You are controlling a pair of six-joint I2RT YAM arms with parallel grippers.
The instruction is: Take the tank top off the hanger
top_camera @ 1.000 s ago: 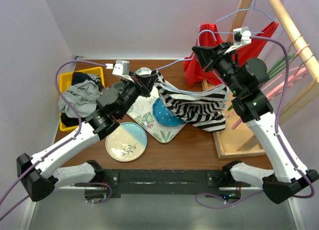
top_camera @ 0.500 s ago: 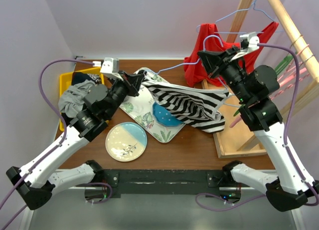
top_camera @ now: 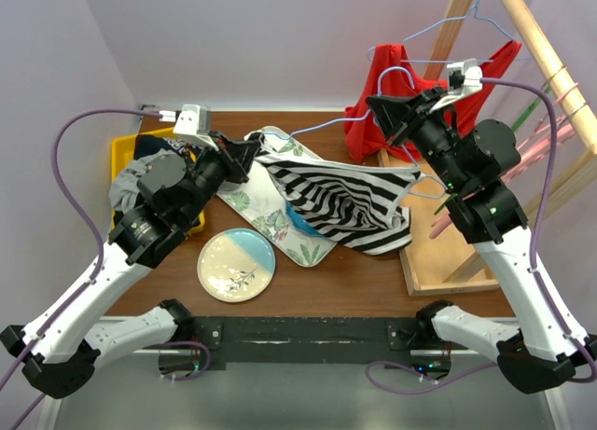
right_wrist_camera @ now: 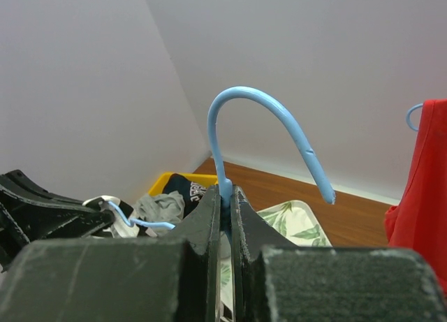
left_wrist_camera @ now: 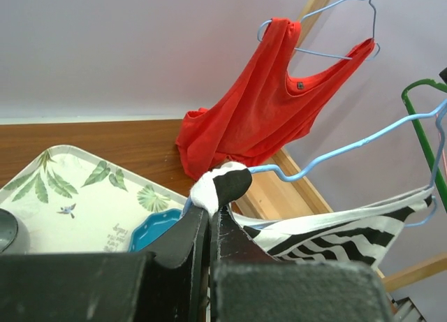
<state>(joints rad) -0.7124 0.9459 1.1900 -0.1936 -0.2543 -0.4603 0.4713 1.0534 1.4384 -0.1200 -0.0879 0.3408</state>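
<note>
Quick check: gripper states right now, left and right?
Left gripper: closed, pinching an edge of the striped tank top.
Right gripper: closed on the blue hanger, just below its hook.

My left gripper (left_wrist_camera: pixel 211 211) pinched tight on a bunched strap of the striped tank top (left_wrist_camera: pixel 335 235), blue wire hanger (left_wrist_camera: pixel 314 165) arcing rightward from the pinch, red tank top (left_wrist_camera: pixel 269 105) behind (draped on a second hanger (left_wrist_camera: pixel 321 53)), leaf-print tray (left_wrist_camera: pixel 77 189) on the wooden table (left_wrist_camera: pixel 105 135) at left.
</note>
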